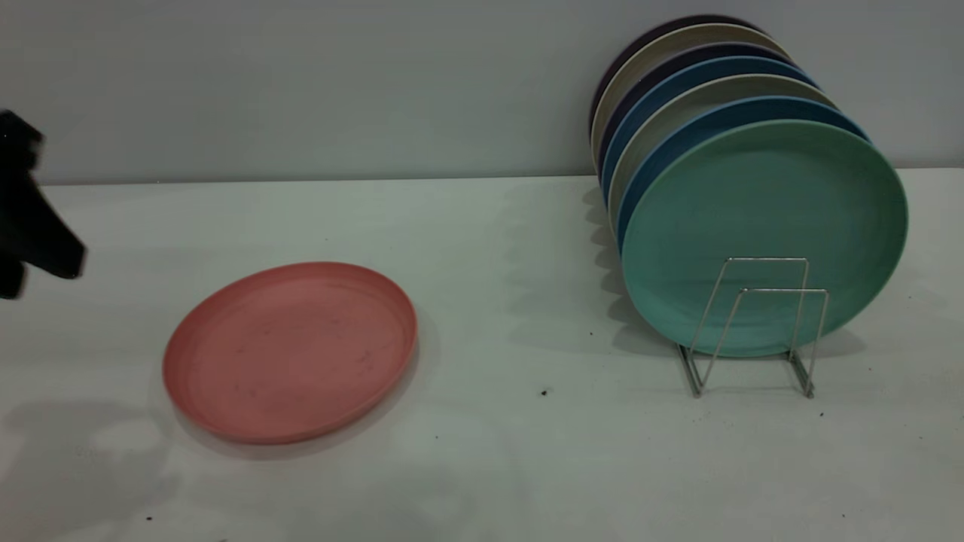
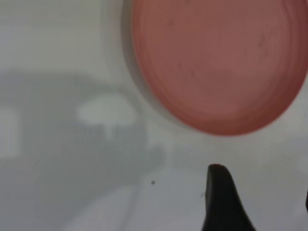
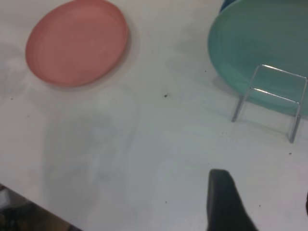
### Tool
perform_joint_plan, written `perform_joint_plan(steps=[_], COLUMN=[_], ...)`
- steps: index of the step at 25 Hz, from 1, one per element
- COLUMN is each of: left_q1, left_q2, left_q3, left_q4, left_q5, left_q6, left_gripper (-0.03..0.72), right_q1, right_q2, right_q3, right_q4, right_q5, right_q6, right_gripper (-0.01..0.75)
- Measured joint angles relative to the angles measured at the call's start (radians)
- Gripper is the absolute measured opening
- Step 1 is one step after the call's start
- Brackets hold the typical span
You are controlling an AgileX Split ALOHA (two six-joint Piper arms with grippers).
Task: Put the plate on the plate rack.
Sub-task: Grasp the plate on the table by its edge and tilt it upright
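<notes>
Salmon-pink plate [image 1: 290,350] lies flat, well apart from the plate rack [image 1: 757,324]; left gripper [image 1: 30,218] apparently empty, finger spread unclear.

Item count: plates, rack, grippers.

One salmon-pink plate [image 1: 290,350] lies flat on one white table [image 1: 497,452]. One plate rack [image 1: 757,324] holds seven upright plates: one teal-green plate [image 1: 761,218], two blue plates [image 1: 681,132], two beige plates [image 1: 663,53], two dark plates [image 1: 640,45]. Rack wire loops visible in front: two. Grippers sighted: two.
</notes>
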Motion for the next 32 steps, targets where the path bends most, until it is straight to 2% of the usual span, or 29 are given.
perform_joint_plan(steps=[6,9,17,24,32], left_q1=[0.104,0.127,0.124,0.122,0.121], left_q2=[0.218,0.299,0.496,0.570,0.623], left_q3=[-0.056,-0.062,-0.075,-0.076,-0.085], left_q4=[-0.314,-0.453,-0.755,-0.977,-1.080], left_q5=[-0.019,-0.048,-0.055,-0.039,-0.017], left_q6=[0.311,0.434,0.694,0.885,0.990], left_gripper=[0.445,0.445,0.445,0.445,0.445], right_q1=[0.000,0.000,0.000,0.000,0.000], right_q2=[0.000,0.001,0.001,0.002,0.003], right_q3=[0.000,0.000,0.000,0.000,0.000], right_q4=[0.001,0.003,0.004,0.004,0.004], right_q5=[0.011,0.011,0.001,-0.011,-0.030], right_q6=[-0.007,-0.008,-0.008,-0.011,-0.015], right_gripper=[0.421,0.421,0.421,0.423,0.425])
